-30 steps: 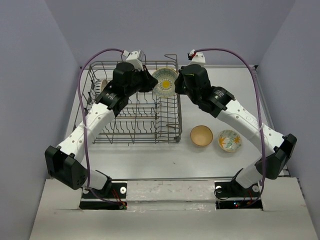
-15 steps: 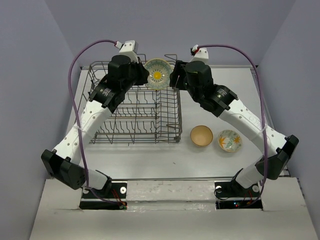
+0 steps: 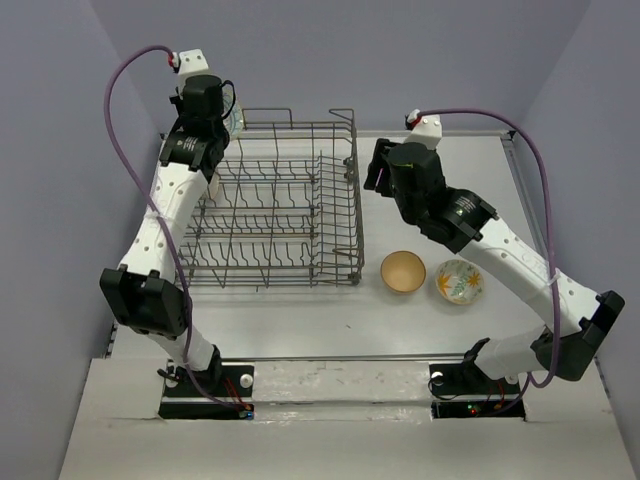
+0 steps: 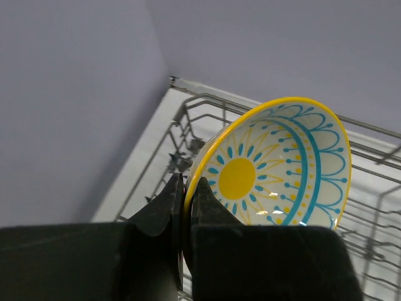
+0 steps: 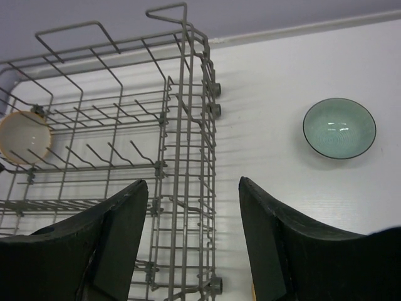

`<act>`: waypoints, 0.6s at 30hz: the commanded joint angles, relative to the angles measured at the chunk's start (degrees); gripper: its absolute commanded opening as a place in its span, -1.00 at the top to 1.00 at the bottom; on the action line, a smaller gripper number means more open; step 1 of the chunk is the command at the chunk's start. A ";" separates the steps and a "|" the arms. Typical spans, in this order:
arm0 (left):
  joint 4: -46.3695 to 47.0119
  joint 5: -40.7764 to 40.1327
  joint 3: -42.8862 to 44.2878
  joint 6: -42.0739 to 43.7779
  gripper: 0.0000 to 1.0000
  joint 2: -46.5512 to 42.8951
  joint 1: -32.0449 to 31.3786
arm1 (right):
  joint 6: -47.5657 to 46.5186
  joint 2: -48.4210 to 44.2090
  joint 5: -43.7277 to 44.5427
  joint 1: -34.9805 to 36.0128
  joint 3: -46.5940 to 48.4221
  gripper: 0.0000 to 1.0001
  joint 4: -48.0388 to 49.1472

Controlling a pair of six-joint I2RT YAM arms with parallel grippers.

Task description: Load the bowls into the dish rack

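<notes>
The left gripper (image 4: 187,186) is clenched on the rim of a sun-patterned bowl (image 4: 269,166), one finger on the inside and one on the outside. The bowl stands on edge above the fingers. Its yellow and blue inside faces the wrist camera and its yellow rim is uppermost. Beneath and beyond the gripper lies the far left corner of the dish rack (image 3: 280,210). From above, this gripper hangs raised over that corner, and only a sliver of the bowl shows beside it.

The right gripper (image 5: 192,185) is released, its two fingers spread wide with nothing between them. It hovers just outside the rack's right wall, near the far end. That upright wire wall runs straight through the gap between the fingers as the wrist camera sees it. Off to the right of the fingers a green bowl (image 5: 339,128) sits upright on the table (image 3: 300,310), well apart from the rack. Far to the left of the fingers, inside the rack near its left side, a cream bowl (image 5: 24,137) rests among the tines.

Nearer the arm bases than the right gripper, a tan bowl (image 3: 403,271) and a flowered bowl (image 3: 460,281) sit side by side on the table. The tan one is just right of the rack's near right corner, and both are open side up.
</notes>
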 commanded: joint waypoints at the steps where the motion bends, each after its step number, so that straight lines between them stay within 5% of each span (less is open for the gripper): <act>1: 4.51 -15.21 4.01 10.82 1.00 3.20 -0.21 | 1.18 -1.26 2.74 -0.10 -2.96 -0.32 -0.41; 18: 18.31 -31.74 -6.18 29.72 1.00 12.09 -3.55 | 2.15 -3.55 3.27 -0.10 -8.15 -0.32 0.82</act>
